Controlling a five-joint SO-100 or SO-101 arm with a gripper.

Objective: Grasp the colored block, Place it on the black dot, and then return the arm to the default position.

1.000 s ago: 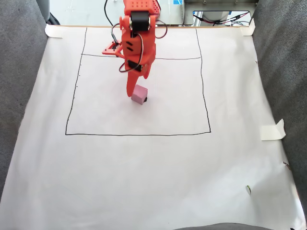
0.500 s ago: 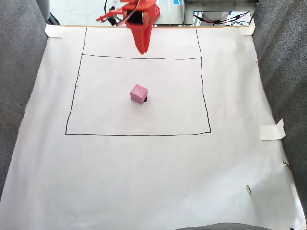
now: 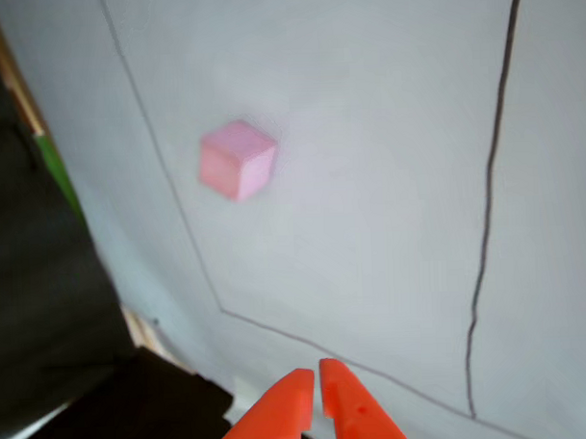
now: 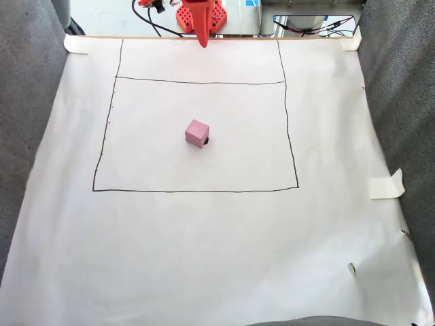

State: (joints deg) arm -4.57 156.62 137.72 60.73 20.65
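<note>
The pink foam cube [image 4: 196, 133] rests on the white paper inside the drawn rectangle, and the other view has the cube [image 3: 236, 160] at upper left. A dark sliver of the black dot [image 4: 206, 142] peeks out at the cube's lower right, with the cube covering most of it. My orange gripper [image 4: 202, 41] hangs at the back edge of the paper, far from the cube and pointing down. In the other view the gripper [image 3: 315, 375] rises from the bottom edge with its fingertips [image 3: 295, 385] nearly touching, shut on nothing.
A black drawn rectangle [image 4: 292, 136] frames the work area on the white paper [image 4: 204, 238]. Grey fabric [image 4: 401, 102] flanks both sides. Tape pieces [image 4: 386, 185] hold the paper. Cables [image 4: 160, 27] and the arm base sit at the back. A small green speck [image 4: 351, 268] lies near right.
The gripper has let go of the cube on the dot and drawn back and up to the paper's far edge. The cube has stayed in place.
</note>
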